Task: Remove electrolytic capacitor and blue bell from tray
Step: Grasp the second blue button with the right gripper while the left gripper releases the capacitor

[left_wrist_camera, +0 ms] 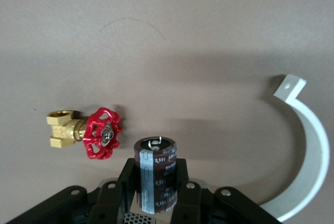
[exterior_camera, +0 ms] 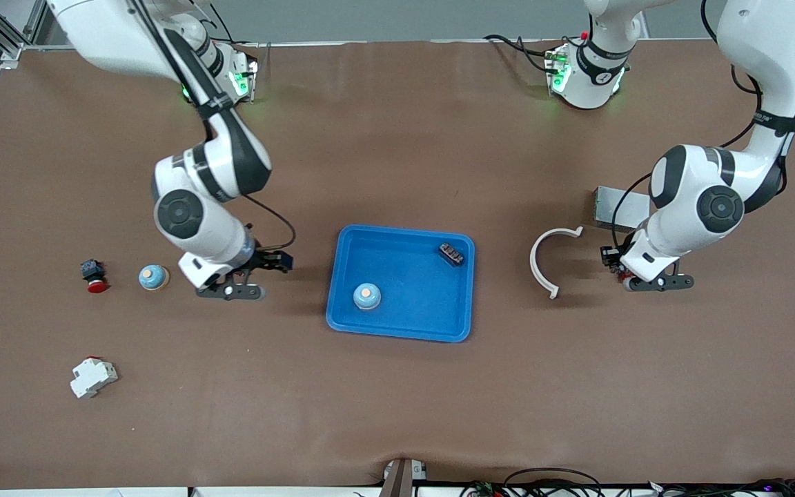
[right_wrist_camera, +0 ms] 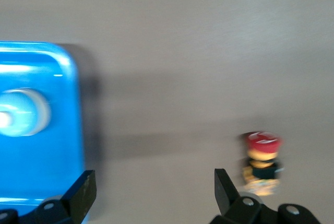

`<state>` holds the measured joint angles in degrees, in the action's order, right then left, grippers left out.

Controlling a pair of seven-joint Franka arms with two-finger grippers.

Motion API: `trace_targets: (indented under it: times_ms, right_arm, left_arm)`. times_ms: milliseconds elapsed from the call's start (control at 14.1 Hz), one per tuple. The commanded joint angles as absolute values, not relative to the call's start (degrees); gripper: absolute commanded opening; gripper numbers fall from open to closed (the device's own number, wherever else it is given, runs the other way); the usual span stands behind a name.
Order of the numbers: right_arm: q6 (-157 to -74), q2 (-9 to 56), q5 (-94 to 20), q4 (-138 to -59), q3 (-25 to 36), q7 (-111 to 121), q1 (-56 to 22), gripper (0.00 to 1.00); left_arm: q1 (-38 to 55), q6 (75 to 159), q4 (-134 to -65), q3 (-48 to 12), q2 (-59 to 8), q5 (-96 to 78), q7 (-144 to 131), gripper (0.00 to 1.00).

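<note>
My left gripper is shut on a dark brown capacitor with a grey stripe. In the front view the left gripper hangs low over the table toward the left arm's end, beside a white curved bracket. One pale blue bell sits in the blue tray. Another bell stands on the table beside my right gripper. My right gripper is open and holds nothing; it hangs well above bare table between the tray and a red button.
A small black part lies in the tray's corner. A brass valve with a red handwheel lies next to the capacitor. A red push button, a white breaker and a metal box are on the table.
</note>
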<state>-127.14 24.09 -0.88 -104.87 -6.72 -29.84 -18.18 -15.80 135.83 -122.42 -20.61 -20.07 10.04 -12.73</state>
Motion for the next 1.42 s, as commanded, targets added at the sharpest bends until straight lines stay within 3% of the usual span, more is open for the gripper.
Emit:
trace_targets:
  times_ms: [0,778,849,920,1061,1344]
  right_arm:
    - [-126.12,29.25,-0.09,-97.31,-6.06,-39.26,-23.36,1.0]
    - [-126.21,45.6,1.75,-79.2,-4.75,-52.99,-31.02,1.0]
    - [-126.21,46.57,1.84,-78.06,-4.57,-53.87,-31.72,1.0]
    - [-126.21,47.54,1.93,-76.83,-4.57,-54.57,-31.99,1.0]
    - [-126.3,48.95,2.55,-75.5,-4.48,-54.76,-32.25,1.0]
    - [-126.74,50.62,2.81,-74.27,-3.87,-55.63,-32.69,1.0]
  left_arm:
    - [-16.0,139.21,-122.26,-20.83,-22.75,12.56,-15.02,0.0]
    - [-15.82,141.77,-120.59,-20.83,-28.48,22.06,-23.46,0.0]
    - [-15.91,141.68,-120.59,-20.92,-28.39,22.06,-23.73,0.04]
    - [-15.82,141.68,-120.24,-20.92,-28.39,22.06,-24.08,0.27]
    - [-15.73,141.24,-119.88,-20.92,-28.39,22.15,-24.87,1.0]
    - [-15.99,138.36,-119.71,-21.27,-25.5,22.15,-26.8,1.0]
